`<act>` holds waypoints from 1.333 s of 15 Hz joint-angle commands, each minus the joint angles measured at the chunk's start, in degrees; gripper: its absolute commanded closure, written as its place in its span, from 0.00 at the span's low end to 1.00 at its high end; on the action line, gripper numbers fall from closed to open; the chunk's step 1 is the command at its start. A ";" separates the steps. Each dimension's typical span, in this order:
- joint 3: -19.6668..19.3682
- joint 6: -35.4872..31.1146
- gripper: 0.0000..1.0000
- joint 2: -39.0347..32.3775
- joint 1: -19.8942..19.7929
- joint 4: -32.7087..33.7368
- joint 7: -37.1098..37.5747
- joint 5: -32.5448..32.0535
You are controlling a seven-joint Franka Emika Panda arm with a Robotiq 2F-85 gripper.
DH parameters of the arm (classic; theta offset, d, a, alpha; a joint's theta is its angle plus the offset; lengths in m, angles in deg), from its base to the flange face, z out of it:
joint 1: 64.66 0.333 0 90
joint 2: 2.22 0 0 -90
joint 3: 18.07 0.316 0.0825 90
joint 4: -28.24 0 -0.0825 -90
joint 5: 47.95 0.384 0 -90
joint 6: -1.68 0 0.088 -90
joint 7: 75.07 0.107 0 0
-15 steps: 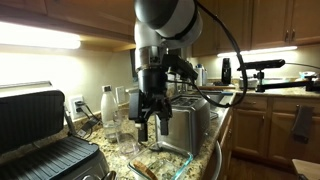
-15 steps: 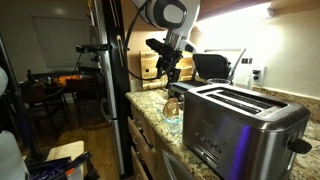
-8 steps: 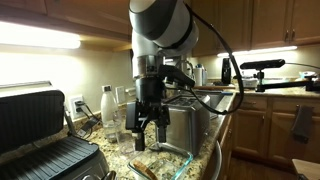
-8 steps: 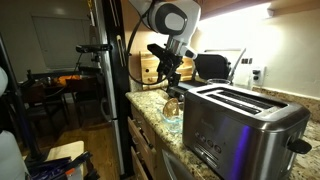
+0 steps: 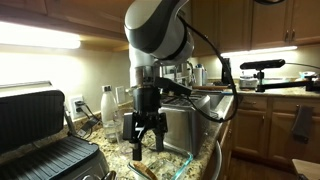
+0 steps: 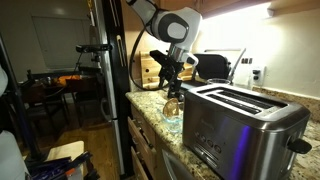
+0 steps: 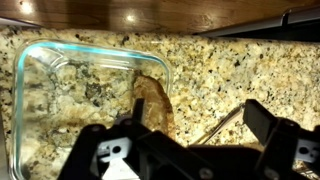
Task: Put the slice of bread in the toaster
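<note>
Wrist view: gripper points down, jaws spread wide, poised over the slice of bread. The bread lies inside a clear glass dish, at the end under the gripper. The dish sits on the speckled granite bench. In an exterior view the toaster stands on the bench beside the dish. A black grill sits well apart from it.
</note>
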 commanded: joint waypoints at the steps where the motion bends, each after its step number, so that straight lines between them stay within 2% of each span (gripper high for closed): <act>1: 0.12 -1.17 0.00 -1.83 0.29 1.18 0.22 -0.04; 20: -0.15 -2.31 0.00 -8.18 0.19 4.67 1.21 -2.06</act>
